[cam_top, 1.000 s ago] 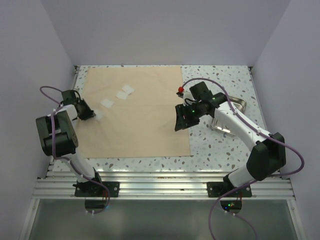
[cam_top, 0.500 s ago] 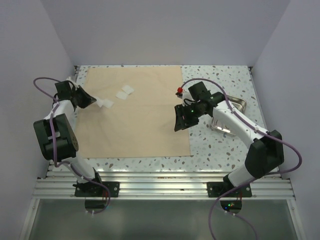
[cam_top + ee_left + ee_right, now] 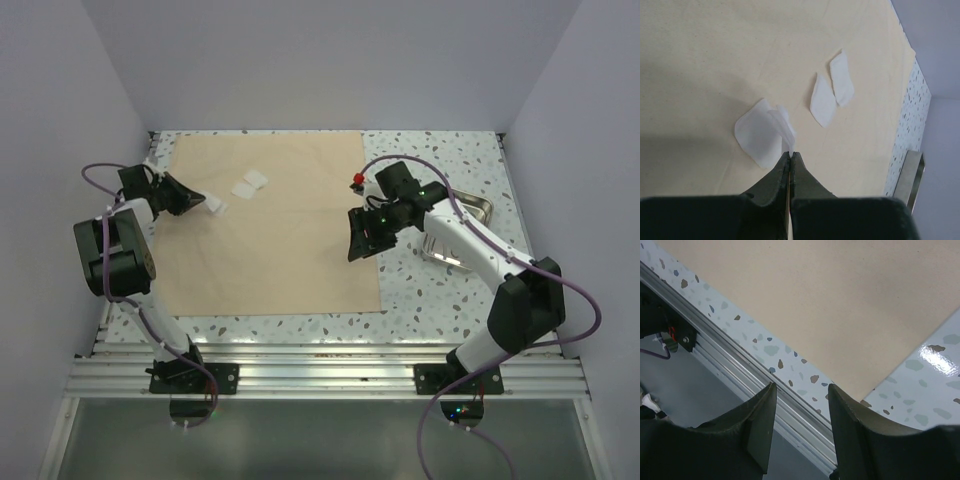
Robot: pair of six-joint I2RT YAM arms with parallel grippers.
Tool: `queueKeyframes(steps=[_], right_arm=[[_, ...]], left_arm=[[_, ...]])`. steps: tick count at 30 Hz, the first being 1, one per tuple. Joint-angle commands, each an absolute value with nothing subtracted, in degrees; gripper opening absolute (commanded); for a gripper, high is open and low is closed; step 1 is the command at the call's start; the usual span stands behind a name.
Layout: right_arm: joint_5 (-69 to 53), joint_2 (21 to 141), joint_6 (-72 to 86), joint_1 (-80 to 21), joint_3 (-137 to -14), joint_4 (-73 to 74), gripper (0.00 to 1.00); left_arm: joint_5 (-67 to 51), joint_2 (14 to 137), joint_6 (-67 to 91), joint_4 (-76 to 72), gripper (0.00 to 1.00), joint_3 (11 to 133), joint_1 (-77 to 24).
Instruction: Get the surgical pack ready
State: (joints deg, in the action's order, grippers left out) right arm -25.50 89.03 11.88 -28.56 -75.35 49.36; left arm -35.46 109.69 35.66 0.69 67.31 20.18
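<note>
White crumpled gauze square [image 3: 760, 137] hangs above the big tan paper sheet [image 3: 715, 50], corner pinched in the left fingers [image 3: 775, 175]; right fingers [image 3: 757, 430] gape, empty.

The white tabletop with grey and brown speckles [image 3: 440, 300] forms the floor of the enclosure. Plain pale lilac walls [image 3: 320, 60] bound it at the back and on both sides. A ribbed aluminium rail [image 3: 330, 375] runs along the near table edge. A dull grey panel [image 3: 320, 440] lies just beyond the rail, nearer the camera.

Steel tray [image 3: 483, 208] partly behind right arm [image 3: 470, 240]
</note>
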Motion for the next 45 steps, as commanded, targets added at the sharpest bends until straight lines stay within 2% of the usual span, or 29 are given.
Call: queueKeyframes(steps=[1,45], right_arm=[[-25.93,90.09,11.07,-28.74,-78.05,50.62,0.49],[-25.66,91.76,10.90,-28.65,-78.84,51.42,0.49]], left_arm=[[-39.63,111.35,38.05,-4.92,0.00,70.31,20.48],[-42.72,117.33,31.91,5.10,0.00,74.62,20.92]])
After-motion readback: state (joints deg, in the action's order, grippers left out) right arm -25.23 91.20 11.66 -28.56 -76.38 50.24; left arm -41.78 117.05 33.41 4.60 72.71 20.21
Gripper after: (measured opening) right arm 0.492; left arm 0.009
